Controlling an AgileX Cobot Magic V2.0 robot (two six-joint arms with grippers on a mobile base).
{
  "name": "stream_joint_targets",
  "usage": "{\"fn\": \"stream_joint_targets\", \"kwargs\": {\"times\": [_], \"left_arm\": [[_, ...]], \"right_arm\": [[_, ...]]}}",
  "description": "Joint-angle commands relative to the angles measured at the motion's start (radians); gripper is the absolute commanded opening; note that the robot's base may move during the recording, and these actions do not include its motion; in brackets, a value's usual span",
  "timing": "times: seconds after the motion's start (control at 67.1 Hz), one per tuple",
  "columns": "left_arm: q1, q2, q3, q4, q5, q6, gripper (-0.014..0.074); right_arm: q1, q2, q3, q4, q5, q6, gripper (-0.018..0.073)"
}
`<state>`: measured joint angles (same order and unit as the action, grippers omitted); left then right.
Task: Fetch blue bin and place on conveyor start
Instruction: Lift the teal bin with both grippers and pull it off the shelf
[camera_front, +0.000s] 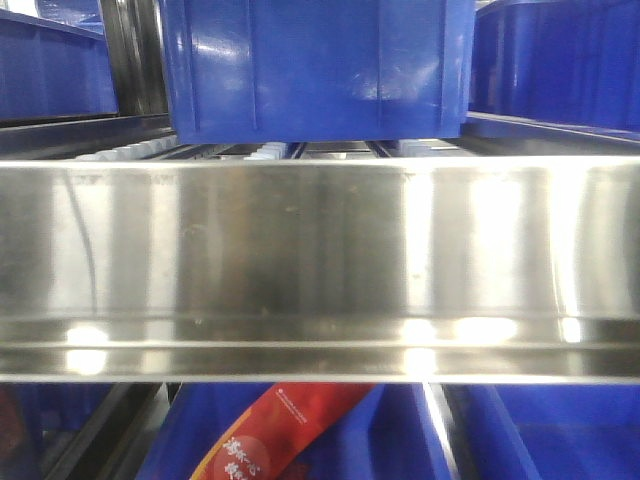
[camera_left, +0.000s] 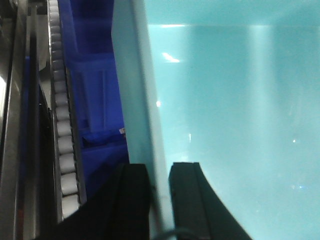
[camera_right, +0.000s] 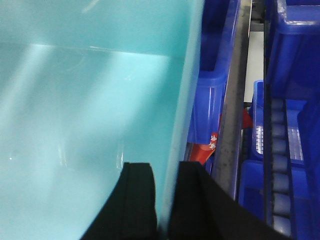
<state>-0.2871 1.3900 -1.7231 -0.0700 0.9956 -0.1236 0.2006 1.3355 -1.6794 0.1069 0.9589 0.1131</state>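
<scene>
The blue bin (camera_left: 235, 120), a light cyan tub, fills most of the left wrist view and also the right wrist view (camera_right: 85, 110). My left gripper (camera_left: 159, 172) is shut on the bin's left wall, one black finger outside and one inside. My right gripper (camera_right: 166, 172) is shut on the bin's right wall in the same way. The bin and both grippers are out of sight in the front view. The conveyor start is not in view.
A shiny steel rail (camera_front: 320, 265) crosses the front view close up, with dark blue ribbed crates (camera_front: 310, 65) on the shelf above. A roller track (camera_left: 62, 125) and blue crates (camera_right: 295, 45) flank the bin. A red packet (camera_front: 285, 430) lies in a lower crate.
</scene>
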Motion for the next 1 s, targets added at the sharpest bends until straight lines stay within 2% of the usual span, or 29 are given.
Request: {"fn": "stream_joint_targets", "kwargs": {"times": [0.0,0.685,0.983], "left_arm": [[0.002,-0.016,-0.01,0.004,-0.026,0.014,-0.0111],[0.002,-0.007,-0.008,0.004,-0.055,0.014,-0.0111],[0.002,-0.007,-0.008,0.004,-0.124,0.014,-0.0111]], "right_arm": [[-0.008,-0.014,-0.006,-0.048,-0.032,-0.023,-0.0152],[-0.008,-0.014,-0.006,-0.048,-0.055,-0.023,-0.0152],[-0.008,-0.014,-0.006,-0.048,-0.055,-0.023,-0.0152]]}}
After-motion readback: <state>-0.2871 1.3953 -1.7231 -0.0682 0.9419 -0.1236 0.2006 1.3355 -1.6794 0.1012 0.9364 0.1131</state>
